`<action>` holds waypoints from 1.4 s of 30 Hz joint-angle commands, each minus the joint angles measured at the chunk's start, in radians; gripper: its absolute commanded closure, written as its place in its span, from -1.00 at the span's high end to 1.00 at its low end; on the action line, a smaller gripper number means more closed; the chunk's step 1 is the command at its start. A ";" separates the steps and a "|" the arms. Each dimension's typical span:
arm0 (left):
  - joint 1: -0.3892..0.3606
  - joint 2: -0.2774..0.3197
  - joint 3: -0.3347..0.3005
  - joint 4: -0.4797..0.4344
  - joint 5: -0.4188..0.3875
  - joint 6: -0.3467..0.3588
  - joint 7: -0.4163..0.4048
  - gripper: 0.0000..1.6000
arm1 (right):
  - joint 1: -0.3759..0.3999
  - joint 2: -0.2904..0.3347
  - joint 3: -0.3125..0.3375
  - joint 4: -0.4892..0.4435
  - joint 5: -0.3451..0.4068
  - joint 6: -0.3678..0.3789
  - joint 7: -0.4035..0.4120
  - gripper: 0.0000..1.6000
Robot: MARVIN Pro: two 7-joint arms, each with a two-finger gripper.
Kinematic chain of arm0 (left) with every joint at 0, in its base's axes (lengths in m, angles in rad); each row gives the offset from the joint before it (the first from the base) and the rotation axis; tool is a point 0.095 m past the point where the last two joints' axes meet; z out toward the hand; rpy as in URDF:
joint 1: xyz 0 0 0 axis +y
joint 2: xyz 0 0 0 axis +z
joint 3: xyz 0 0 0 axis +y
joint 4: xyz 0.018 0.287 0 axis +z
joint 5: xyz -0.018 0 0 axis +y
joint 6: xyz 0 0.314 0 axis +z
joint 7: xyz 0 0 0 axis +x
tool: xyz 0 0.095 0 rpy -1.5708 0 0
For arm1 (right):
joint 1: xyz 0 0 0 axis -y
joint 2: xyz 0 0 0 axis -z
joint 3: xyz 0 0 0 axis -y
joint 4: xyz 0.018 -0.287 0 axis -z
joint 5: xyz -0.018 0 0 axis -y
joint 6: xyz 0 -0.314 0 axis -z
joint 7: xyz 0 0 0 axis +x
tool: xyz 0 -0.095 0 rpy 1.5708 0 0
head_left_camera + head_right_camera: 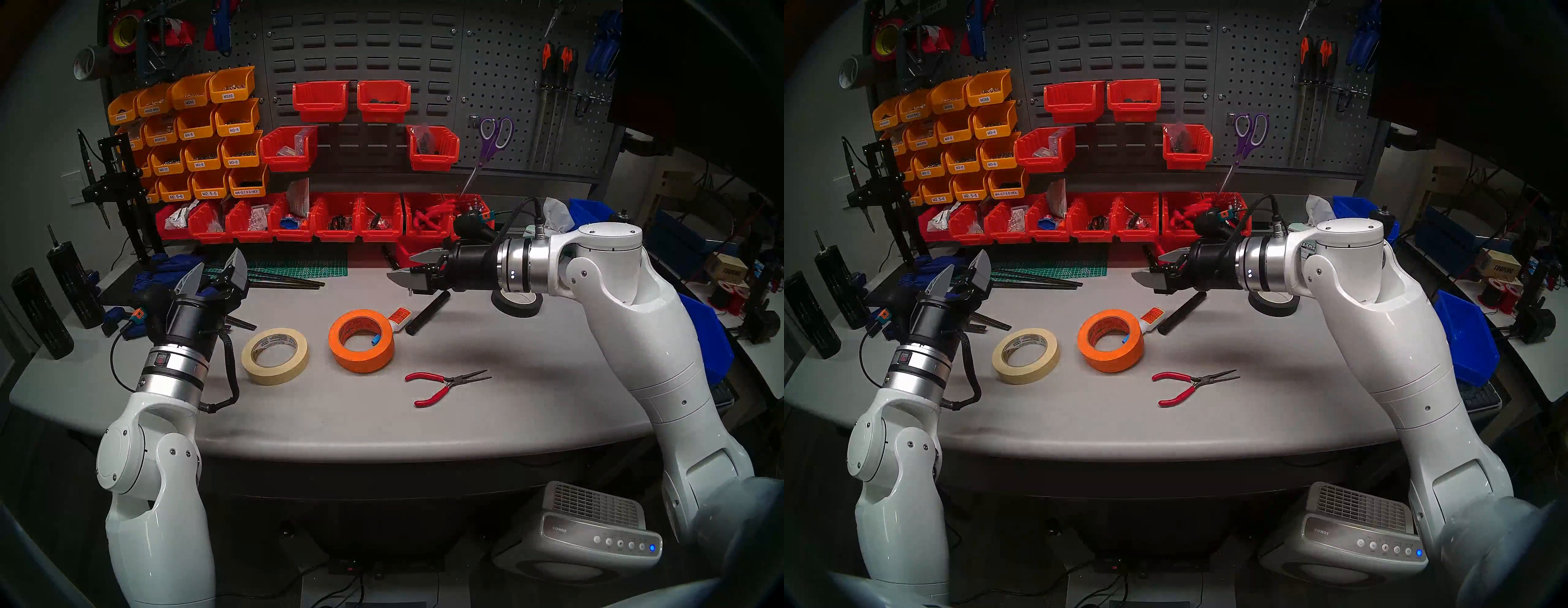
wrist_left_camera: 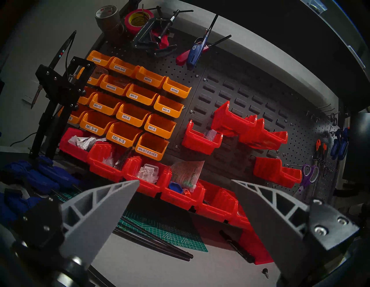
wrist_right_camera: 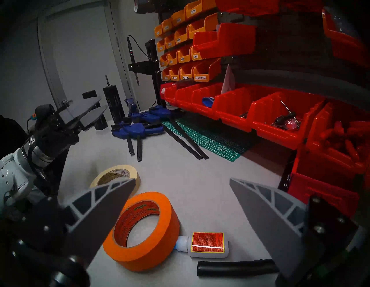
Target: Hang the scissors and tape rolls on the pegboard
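The scissors (image 1: 494, 138) hung on the pegboard (image 1: 522, 76), upper right. Both tapes (image 1: 275, 356) (image 1: 361, 340) lay mid-frame on the surface (image 1: 488, 407). Left end effector (image 1: 220, 271) and right end effector (image 1: 413, 268) were wide and empty.

Dim, high-contrast indoor scene. Overhead light falls on the grey tabletop (image 1: 488, 407), leaving soft shadows under both arms and the orange tape roll (image 1: 361, 341). Fisheye curvature bends the edges inside a dark vignette. Corners and the nearest arm parts blur; the red bins (image 1: 339, 216) oversaturate.
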 commanded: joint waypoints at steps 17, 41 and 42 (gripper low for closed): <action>-0.017 0.004 0.008 -0.022 0.002 -0.022 -0.002 1.00 | 0.157 -0.034 -0.169 0.124 -0.049 0.029 0.080 1.00; -0.018 0.000 -0.016 -0.018 -0.007 -0.023 -0.002 1.00 | 0.337 -0.110 -0.329 0.335 -0.166 0.048 0.206 1.00; -0.019 0.000 -0.017 -0.018 -0.007 -0.023 -0.002 1.00 | 0.347 -0.112 -0.339 0.347 -0.168 0.045 0.211 1.00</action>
